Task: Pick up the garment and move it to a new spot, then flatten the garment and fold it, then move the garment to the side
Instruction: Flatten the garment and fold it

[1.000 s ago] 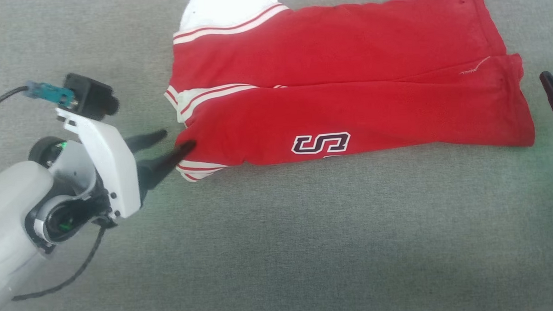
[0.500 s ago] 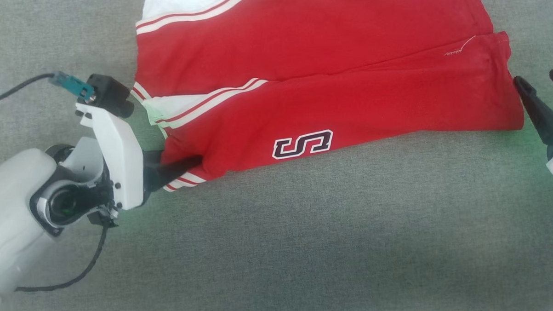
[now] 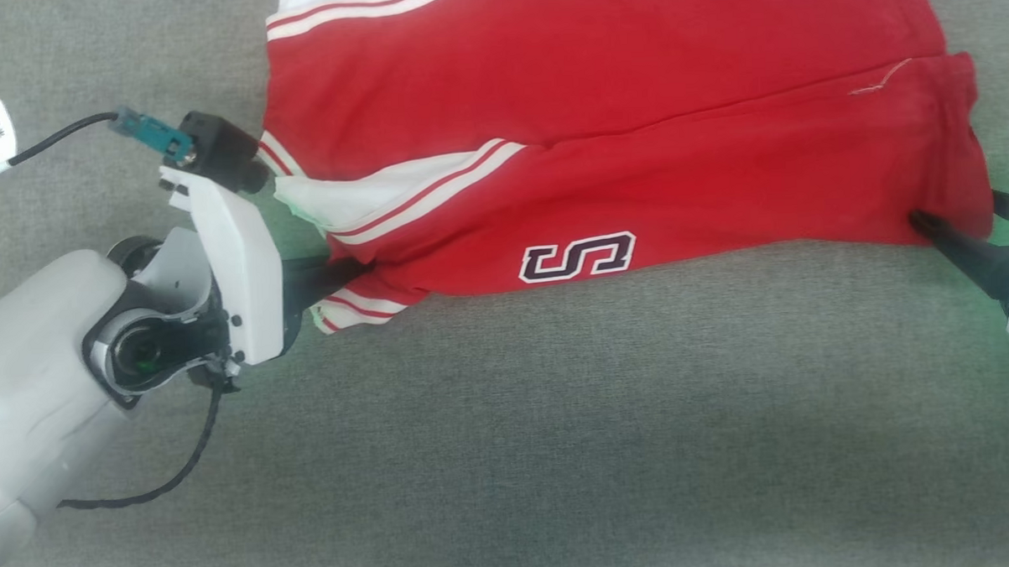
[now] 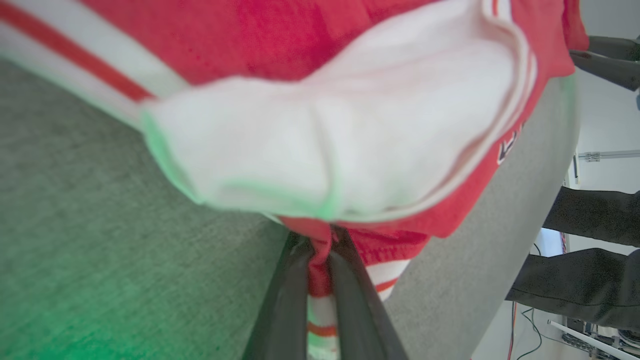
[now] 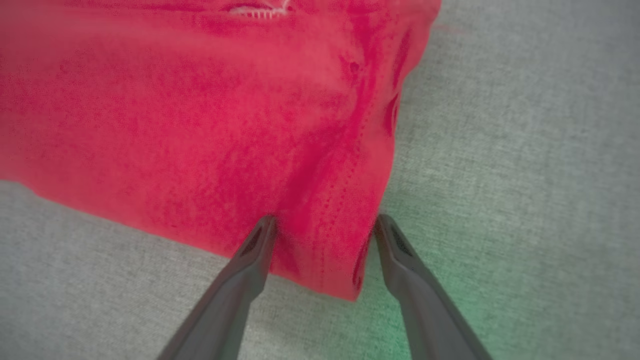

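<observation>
The garment (image 3: 600,146), a red jersey with white striped sleeves and a dark "S", lies folded lengthwise on the grey cloth surface. My left gripper (image 3: 349,272) is shut on its near left corner, by the striped sleeve trim. In the left wrist view the fingers (image 4: 287,300) pinch a bunch of red and white cloth (image 4: 350,150). My right gripper (image 3: 959,209) is open at the near right corner of the hem. In the right wrist view its fingers (image 5: 250,255) stand on either side of the red hem edge (image 5: 175,125), touching it.
The grey fabric surface (image 3: 561,449) spreads wide in front of the garment. A black cable (image 3: 184,471) hangs from my left wrist. In the left wrist view, dark-clothed limbs of a person (image 4: 585,280) show past the surface's edge.
My left gripper, open at the sleeve corner a second ago, has shut on it. My right gripper has come in from the right edge and now straddles the hem corner. The camera shifted too.
</observation>
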Robot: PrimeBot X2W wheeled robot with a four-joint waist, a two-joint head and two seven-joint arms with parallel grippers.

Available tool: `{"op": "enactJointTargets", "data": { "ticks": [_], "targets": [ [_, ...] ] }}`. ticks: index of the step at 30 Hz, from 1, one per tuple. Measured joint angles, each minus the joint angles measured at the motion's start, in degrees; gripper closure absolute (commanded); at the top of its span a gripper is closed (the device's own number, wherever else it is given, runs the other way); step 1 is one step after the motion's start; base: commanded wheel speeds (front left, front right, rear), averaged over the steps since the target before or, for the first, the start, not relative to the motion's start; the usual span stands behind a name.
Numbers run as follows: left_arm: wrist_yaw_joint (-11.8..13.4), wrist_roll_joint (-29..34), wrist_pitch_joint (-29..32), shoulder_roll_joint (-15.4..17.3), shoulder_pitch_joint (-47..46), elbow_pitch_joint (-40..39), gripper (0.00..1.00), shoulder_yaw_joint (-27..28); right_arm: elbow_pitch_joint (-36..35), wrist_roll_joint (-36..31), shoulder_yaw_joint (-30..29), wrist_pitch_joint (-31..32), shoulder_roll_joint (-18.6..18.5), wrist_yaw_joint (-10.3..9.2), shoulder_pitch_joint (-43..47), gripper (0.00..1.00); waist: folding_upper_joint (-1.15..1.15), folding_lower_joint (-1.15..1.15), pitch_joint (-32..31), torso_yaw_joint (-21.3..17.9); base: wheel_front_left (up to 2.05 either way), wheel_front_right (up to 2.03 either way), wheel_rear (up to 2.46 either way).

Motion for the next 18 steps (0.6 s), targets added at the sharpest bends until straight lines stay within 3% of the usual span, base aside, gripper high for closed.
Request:
{"op": "enactJointTargets", "data": {
  "ticks": [3,4,5,6,7,13,18],
  "targets": [
    [-0.6,1.3,-0.7,-1.1,-0.5,0.2,1.0,0.0,1.2,0.0,-0.4,4.4,0.0,0.01,-1.2,0.0,0.0,0.0,0.9,0.9,0.0,0.0,0.0],
    [-0.7,1.3,-1.0,-1.3,-0.6,0.2,1.0,0.0,1.5,-0.3,-0.5,5.0,0.0,0.01,-1.3,0.17,0.0,0.0,1.1,1.1,0.0,0.0,0.0],
    [-1.0,1.3,-1.2,-1.5,-0.7,0.4,1.0,0.0,1.5,-0.6,-0.6,5.6,0.0,0.01,-1.4,0.54,0.0,0.0,1.2,1.4,0.0,0.0,0.0],
    [-1.1,1.5,-1.6,-1.7,-0.7,0.5,1.0,0.0,1.6,-0.7,-0.8,6.0,0.0,0.01,-1.5,0.8,0.0,0.0,1.4,1.5,0.0,0.0,0.0],
    [-1.2,1.7,-1.8,-1.9,-0.7,0.5,1.0,0.1,1.6,-0.8,-1.0,6.1,0.1,0.01,-1.6,1.0,0.0,0.0,1.4,1.6,0.0,0.0,0.0],
    [-1.8,2.0,-4.6,-2.5,0.6,1.1,1.0,0.1,1.4,-0.9,-2.5,6.2,1.2,0.02,-0.3,1.0,0.0,0.0,-0.1,1.7,0.0,0.0,0.0],
    [-2.1,1.9,-6.5,-0.4,4.0,-1.6,1.0,0.1,-0.9,-0.9,-4.3,6.6,0.4,0.02,4.5,1.0,0.0,0.0,-2.3,1.4,0.0,0.0,0.0]
  ]
}}
